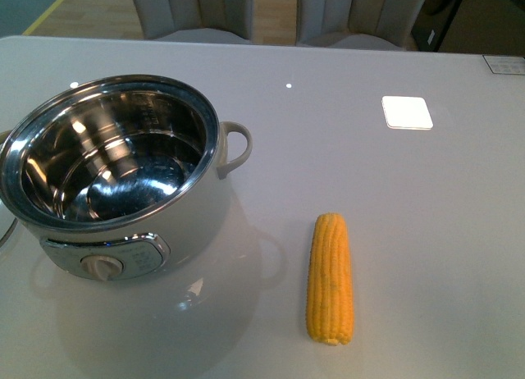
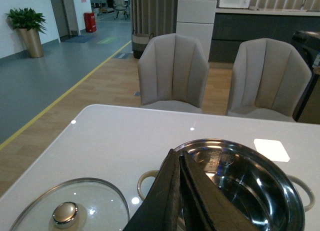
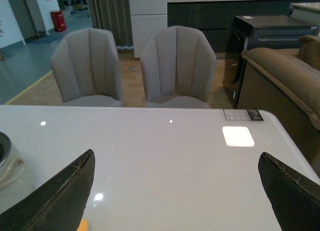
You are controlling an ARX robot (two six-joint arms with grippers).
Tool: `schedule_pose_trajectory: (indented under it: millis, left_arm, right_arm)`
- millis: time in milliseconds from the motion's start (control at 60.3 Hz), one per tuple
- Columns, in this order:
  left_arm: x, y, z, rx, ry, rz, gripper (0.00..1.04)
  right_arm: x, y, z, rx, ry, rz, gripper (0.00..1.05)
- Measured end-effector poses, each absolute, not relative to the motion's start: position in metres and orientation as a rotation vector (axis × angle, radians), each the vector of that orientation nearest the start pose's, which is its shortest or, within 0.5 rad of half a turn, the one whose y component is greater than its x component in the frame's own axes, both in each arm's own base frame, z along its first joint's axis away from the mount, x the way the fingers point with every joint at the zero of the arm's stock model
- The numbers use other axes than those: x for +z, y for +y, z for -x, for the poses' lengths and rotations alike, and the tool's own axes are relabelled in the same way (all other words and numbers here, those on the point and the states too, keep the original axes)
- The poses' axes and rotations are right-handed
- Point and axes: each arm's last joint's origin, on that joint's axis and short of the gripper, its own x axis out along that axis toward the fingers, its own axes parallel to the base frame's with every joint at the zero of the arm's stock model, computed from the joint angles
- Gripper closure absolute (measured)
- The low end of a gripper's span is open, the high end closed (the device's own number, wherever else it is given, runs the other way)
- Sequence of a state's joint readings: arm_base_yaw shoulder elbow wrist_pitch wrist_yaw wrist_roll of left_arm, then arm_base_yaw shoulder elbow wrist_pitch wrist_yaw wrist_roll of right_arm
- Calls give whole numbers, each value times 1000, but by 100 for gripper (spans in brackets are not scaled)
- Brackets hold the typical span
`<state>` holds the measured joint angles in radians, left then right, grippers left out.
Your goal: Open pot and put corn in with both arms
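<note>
Lid [image 2: 67,206] lies off, left of the pot [image 1: 209,203]; my left gripper [image 2: 178,156], fingers pressed together, hangs over its rim. Corn [image 1: 330,278] lies right of the pot, long axis running away from me, nearer my right gripper [image 3: 176,156], spread wide.

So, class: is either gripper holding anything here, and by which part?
Nothing is held. The left gripper is shut on nothing, the right gripper is open and empty; the corn lies free on the table.

The bench [image 1: 410,207] carries the pot [image 1: 217,219] at nine o'clock, the corn [image 1: 330,278] at five. A lid [image 2: 95,203] lies flat beside the pot.
</note>
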<state>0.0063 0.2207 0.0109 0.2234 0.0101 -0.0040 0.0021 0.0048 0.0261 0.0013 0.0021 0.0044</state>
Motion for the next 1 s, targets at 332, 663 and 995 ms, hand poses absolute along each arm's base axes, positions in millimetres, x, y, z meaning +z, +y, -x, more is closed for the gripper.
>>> schedule_pose_trajectory:
  millis: [332, 663, 995]
  left_arm:
    - [167, 0, -98, 3, -6, 4, 101]
    - [167, 0, -97, 3, -6, 4, 101]
    - [167, 0, -97, 3, -6, 4, 49]
  right_arm:
    - [172, 0, -96, 0, -23, -5, 9]
    - [172, 0, -96, 0, -23, -4, 9]
    - [172, 0, -96, 0, -23, -4, 9]
